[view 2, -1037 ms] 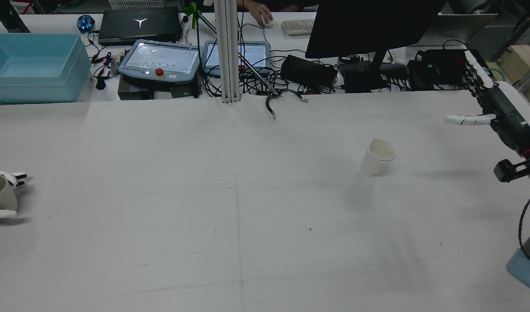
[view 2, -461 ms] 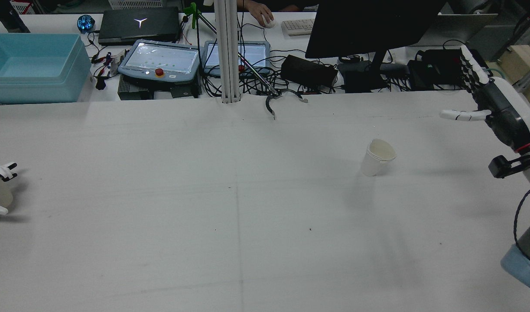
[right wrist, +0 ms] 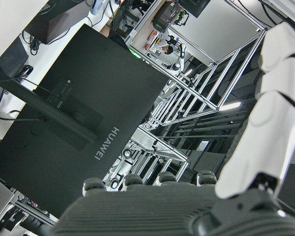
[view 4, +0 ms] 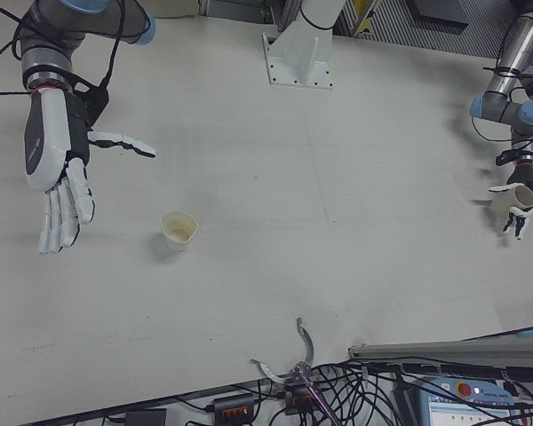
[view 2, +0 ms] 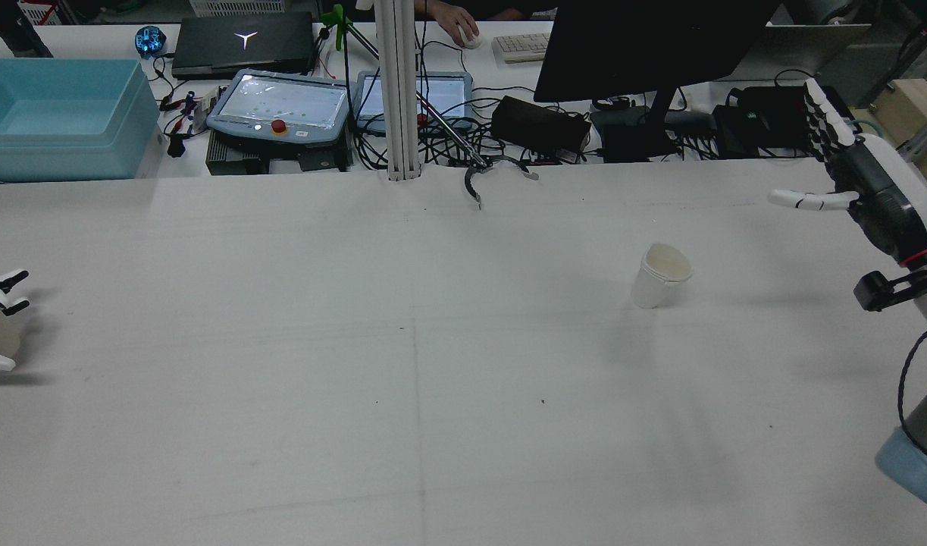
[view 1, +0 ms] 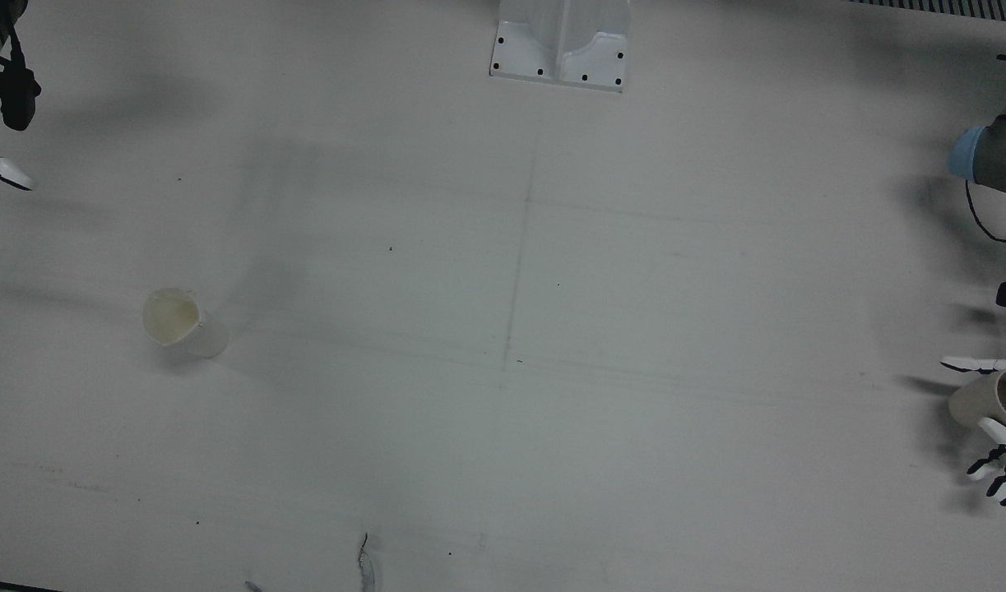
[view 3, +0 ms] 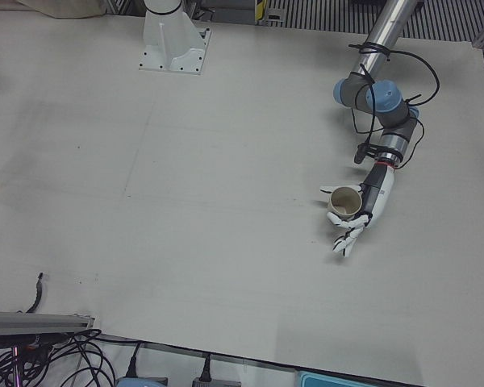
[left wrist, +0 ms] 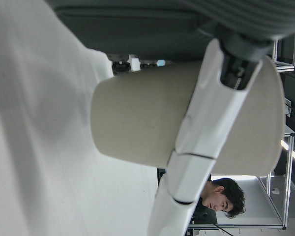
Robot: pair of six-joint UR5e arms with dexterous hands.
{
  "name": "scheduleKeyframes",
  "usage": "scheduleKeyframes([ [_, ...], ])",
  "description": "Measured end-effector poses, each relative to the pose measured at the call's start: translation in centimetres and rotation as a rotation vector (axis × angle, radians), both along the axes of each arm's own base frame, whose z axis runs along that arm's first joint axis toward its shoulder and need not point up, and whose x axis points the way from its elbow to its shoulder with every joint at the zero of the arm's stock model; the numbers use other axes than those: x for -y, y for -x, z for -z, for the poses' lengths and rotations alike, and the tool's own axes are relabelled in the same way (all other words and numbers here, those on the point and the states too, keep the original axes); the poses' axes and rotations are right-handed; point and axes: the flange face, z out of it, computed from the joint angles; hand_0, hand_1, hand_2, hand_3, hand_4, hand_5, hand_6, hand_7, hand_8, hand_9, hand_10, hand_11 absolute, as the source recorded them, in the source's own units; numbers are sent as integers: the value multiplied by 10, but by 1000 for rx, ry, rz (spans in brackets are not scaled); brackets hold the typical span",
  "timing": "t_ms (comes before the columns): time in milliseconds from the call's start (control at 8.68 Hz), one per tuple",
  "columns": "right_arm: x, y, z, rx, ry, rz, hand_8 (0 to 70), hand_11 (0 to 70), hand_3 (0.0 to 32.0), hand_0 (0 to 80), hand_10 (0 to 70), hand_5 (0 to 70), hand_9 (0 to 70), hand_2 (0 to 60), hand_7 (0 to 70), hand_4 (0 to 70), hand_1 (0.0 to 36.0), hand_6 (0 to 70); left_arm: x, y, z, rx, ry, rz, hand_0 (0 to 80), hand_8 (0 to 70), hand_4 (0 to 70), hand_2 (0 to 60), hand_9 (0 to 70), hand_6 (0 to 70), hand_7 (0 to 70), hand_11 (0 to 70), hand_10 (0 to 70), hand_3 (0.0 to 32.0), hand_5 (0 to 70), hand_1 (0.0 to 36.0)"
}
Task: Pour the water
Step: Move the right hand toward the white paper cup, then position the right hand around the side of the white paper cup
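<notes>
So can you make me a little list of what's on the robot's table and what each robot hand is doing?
left robot hand: holds a beige cup over the table
right robot hand: open, fingers spread, holding nothing, raised beside the other cup
white paper cup: stands upright and alone on the table, not touched
water: cannot tell if either cup has any
far side: monitor, blue bin
</notes>
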Motion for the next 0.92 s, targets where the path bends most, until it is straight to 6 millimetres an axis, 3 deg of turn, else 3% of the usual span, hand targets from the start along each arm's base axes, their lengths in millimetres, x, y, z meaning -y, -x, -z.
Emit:
scheduleKeyframes([
  [230, 0, 0, 0, 1, 0, 3, 20, 0, 140, 472, 0, 49, 17, 209, 15, 0, 182, 45, 1, 1, 1, -15, -5, 9, 800, 64, 700, 0, 23, 149, 82, 180, 104, 0, 700, 360],
  [346, 0, 1, -2, -1, 4, 5, 20, 0, 110, 478, 0, 53, 16, 210, 0, 0, 193, 38, 1, 2, 0, -27, -3, 19, 800, 66, 700, 0, 26, 151, 88, 180, 104, 0, 700, 360],
  [576, 4, 10, -37, 12, 55, 27, 15, 0, 76, 489, 0, 58, 6, 188, 0, 0, 205, 25, 0, 3, -2, -36, 3, 28, 800, 68, 700, 0, 30, 155, 97, 184, 107, 0, 700, 360],
  [691, 9, 25, -55, 33, 71, 52, 18, 0, 84, 494, 0, 61, 13, 163, 0, 0, 202, 42, -1, 3, -3, -35, 6, 28, 800, 70, 700, 0, 33, 158, 102, 188, 108, 0, 700, 360],
  [921, 30, 88, -67, 98, 75, 144, 17, 0, 134, 492, 0, 60, 12, 148, 0, 0, 193, 44, -2, 4, -5, -31, 12, 27, 800, 70, 700, 0, 33, 158, 105, 192, 110, 0, 700, 360],
])
